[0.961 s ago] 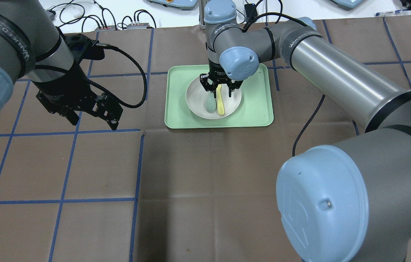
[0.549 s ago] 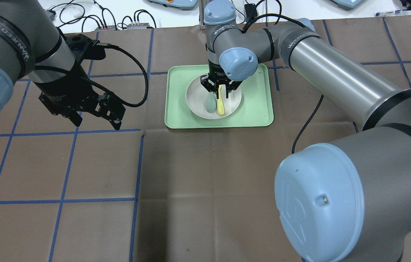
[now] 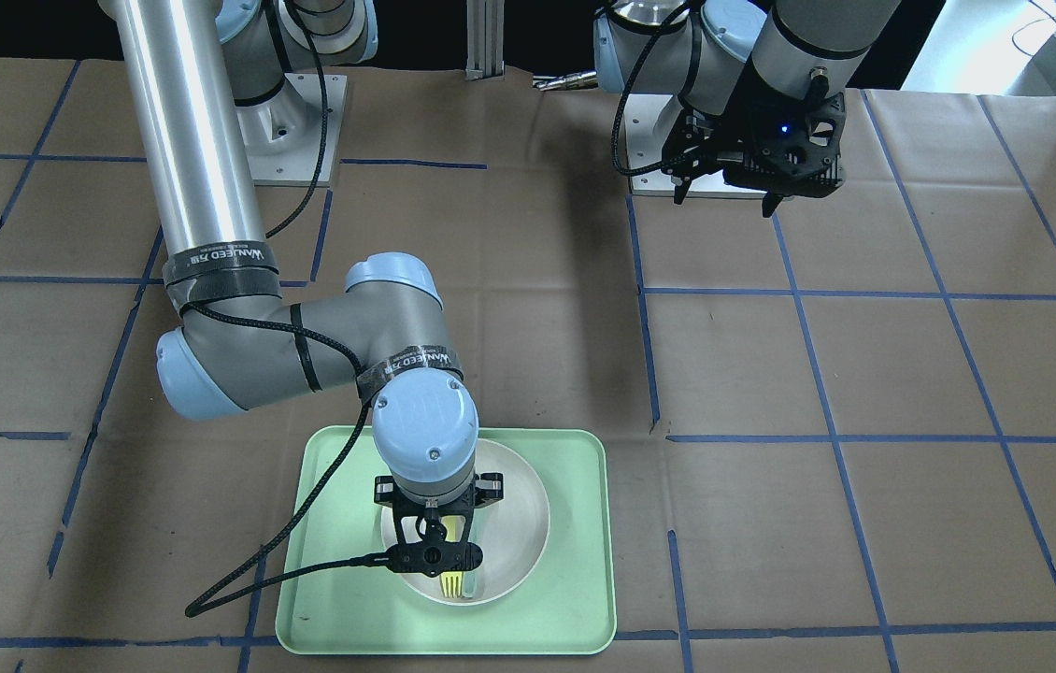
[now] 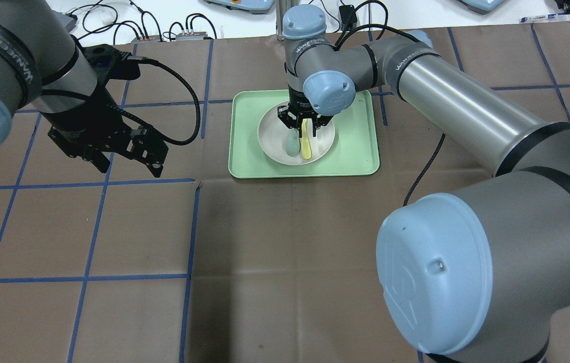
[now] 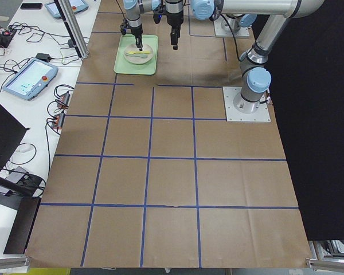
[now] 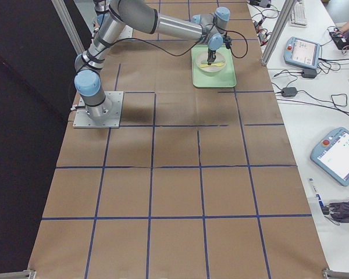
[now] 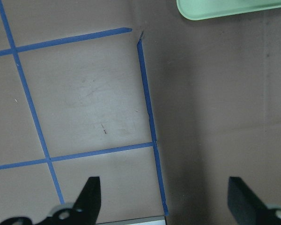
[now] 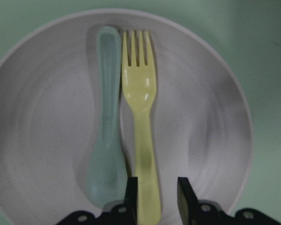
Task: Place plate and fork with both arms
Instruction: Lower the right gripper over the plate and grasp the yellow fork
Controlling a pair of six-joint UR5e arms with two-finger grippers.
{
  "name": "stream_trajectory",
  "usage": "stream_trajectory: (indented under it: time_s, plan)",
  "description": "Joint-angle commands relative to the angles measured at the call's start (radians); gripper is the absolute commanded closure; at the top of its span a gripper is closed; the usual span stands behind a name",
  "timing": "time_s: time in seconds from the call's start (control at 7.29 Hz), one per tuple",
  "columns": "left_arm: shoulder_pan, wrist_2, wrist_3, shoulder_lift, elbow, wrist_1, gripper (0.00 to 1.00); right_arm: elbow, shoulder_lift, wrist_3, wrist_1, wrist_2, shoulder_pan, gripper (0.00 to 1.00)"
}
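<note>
We judge task early: nothing lifted yet.
- Fork (image 8: 140, 117) lies in plate (image 8: 206, 140), just beside grey-green spoon (image 8: 105, 140).
- Plate sits mid tray (image 4: 360, 151), upper centre of overhead view.
- Right gripper (image 8: 157, 187) straddles fork handle. Jaws narrow, gap on one side, not clamped.
- Left gripper (image 7: 164, 192) spread wide, empty, over table cover (image 7: 84, 93) at overhead view's left.
- We reckon left to do: grip fork, take plate, place both.
</note>
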Motion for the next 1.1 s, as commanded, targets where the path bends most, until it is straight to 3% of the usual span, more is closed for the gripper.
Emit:
stream_trajectory:
  time_s: [0.0,0.69,0.96]
  plan:
    - [0.012,0.000,-0.107,0.000,0.001,0.028,0.01,0.002,0.016,0.001,-0.031,-0.002,0.002,0.57]
    - [0.013,0.002,-0.146,0.003,0.001,0.068,0.00,-0.001,0.033,0.001,-0.031,-0.007,0.002,0.59]
    - [0.013,0.000,-0.146,0.003,-0.001,0.068,0.00,-0.002,0.032,0.001,-0.031,-0.005,0.002,0.81]
